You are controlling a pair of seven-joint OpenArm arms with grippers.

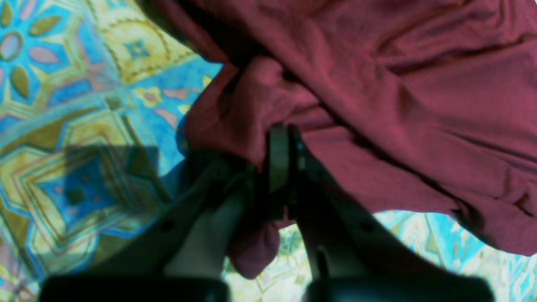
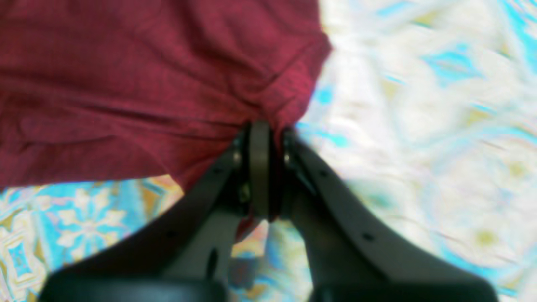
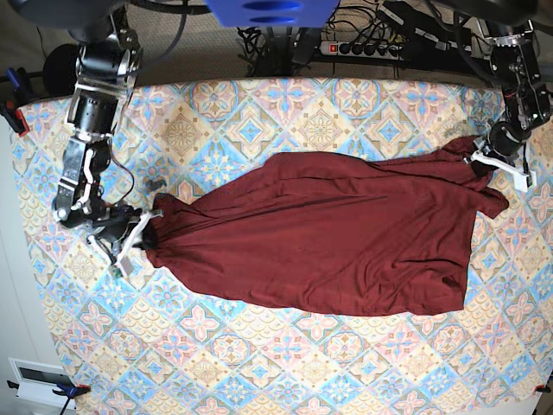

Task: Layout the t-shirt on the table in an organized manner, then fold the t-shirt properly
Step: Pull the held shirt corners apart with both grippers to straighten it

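The dark maroon t-shirt [image 3: 328, 238] lies stretched sideways across the patterned table [image 3: 259, 354], wrinkled along its length. At the left end my right gripper [image 3: 149, 226] is shut on a bunched corner of the t-shirt [image 2: 138, 84]; in the right wrist view its jaws [image 2: 265, 138] pinch the cloth. At the upper right my left gripper [image 3: 478, 157] is shut on another fold of the t-shirt [image 1: 377, 96]; the left wrist view shows its jaws [image 1: 284, 142] closed with fabric hanging below them.
A power strip and cables [image 3: 380, 43] lie beyond the table's far edge. Clamps [image 3: 13, 112] hold the tablecloth at the left side. Bare tablecloth lies in front of the shirt and along the back.
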